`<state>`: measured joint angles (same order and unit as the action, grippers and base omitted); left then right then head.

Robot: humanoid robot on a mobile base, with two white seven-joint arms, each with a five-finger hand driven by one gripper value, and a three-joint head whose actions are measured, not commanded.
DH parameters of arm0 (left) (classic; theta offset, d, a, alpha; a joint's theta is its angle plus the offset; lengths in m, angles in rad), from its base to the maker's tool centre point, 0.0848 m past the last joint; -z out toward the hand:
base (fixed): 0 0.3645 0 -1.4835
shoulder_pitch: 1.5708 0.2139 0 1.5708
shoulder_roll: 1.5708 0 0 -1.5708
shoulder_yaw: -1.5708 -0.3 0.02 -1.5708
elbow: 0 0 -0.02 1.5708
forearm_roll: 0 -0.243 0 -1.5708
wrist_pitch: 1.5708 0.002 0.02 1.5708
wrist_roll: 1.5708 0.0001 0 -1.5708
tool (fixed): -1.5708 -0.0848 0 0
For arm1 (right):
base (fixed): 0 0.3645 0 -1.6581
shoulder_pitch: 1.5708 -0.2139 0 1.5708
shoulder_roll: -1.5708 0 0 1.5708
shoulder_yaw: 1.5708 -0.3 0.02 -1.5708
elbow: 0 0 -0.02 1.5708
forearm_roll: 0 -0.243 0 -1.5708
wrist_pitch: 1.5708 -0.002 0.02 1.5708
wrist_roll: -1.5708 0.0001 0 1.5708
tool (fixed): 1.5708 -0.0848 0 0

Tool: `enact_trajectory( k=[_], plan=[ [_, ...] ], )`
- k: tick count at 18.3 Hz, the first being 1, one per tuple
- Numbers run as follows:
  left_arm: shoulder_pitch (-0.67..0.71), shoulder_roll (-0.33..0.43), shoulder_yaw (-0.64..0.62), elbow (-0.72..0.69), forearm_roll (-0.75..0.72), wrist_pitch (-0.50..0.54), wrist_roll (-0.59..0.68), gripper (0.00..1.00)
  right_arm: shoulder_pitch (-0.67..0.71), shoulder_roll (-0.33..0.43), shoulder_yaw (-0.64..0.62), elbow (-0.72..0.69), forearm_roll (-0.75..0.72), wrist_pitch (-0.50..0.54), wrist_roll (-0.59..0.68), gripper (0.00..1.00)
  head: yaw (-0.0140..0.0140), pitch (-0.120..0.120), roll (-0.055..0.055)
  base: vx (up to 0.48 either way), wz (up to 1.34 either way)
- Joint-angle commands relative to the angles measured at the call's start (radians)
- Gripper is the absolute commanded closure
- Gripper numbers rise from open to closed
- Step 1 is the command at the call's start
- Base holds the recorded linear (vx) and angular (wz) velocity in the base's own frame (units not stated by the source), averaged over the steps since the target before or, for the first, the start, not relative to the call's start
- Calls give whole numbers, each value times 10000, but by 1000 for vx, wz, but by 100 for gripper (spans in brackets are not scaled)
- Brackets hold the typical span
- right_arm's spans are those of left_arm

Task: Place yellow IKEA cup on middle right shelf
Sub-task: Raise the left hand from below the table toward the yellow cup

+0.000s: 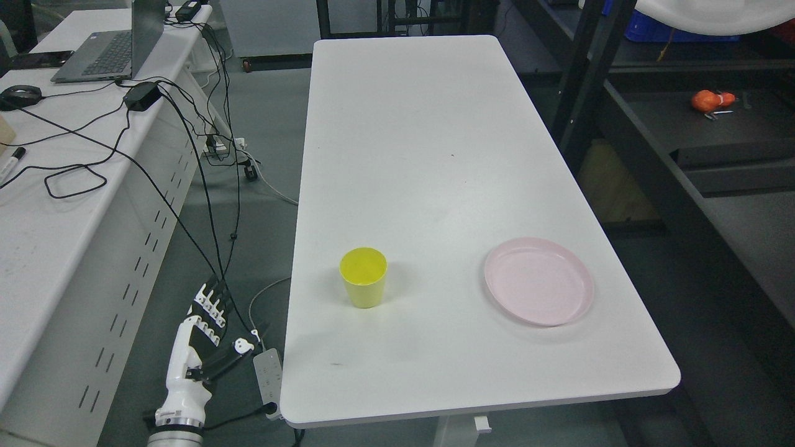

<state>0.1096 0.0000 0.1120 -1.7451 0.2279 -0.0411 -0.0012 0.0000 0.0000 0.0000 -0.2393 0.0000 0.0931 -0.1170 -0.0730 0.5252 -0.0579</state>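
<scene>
1. The yellow cup (363,277) stands upright on the white worktop (422,155), in the near half and left of the middle, its mouth open upward and nothing visible inside it.
2. A pink plate (539,289) lies flat on the same worktop to the right of the cup, well apart from it and close to the right edge.
3. The left hand (208,332) hangs beside the worktop's near left corner, a little above the level of its top, over the grey floor. Its fingers (211,304) are stretched out and slightly spread, the thumb held apart, and it holds nothing.
4. The hand is well apart from the cup and touches neither the cup nor the worktop.
5. A dark shelf unit (714,155) stands along the right side of the worktop; an orange object (712,100) lies on 1 of its boards.
6. To the left, a second white desk (56,186) carries a laptop (109,49), a black power brick (141,96) and loose black cables (74,180).
</scene>
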Motion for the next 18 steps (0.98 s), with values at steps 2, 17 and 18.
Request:
enact_trajectory(
  k=[2, 17, 18],
  plan=[
    [131, 306, 153, -82, 53, -157, -34, 1, 138, -175, 169, 0, -245, 4, 4, 1, 0, 0, 0, 0, 0],
    [-3304, 414, 538, 1911, 1633, 885, -2501, 7, 138, -175, 169, 0, -245, 4, 4, 1, 0, 0, 0, 0, 0],
    [-3426, 414, 400, 1987, 1633, 1084, -2534, 7, 138, -175, 169, 0, -245, 4, 4, 1, 0, 1, 0, 0, 0]
  ],
)
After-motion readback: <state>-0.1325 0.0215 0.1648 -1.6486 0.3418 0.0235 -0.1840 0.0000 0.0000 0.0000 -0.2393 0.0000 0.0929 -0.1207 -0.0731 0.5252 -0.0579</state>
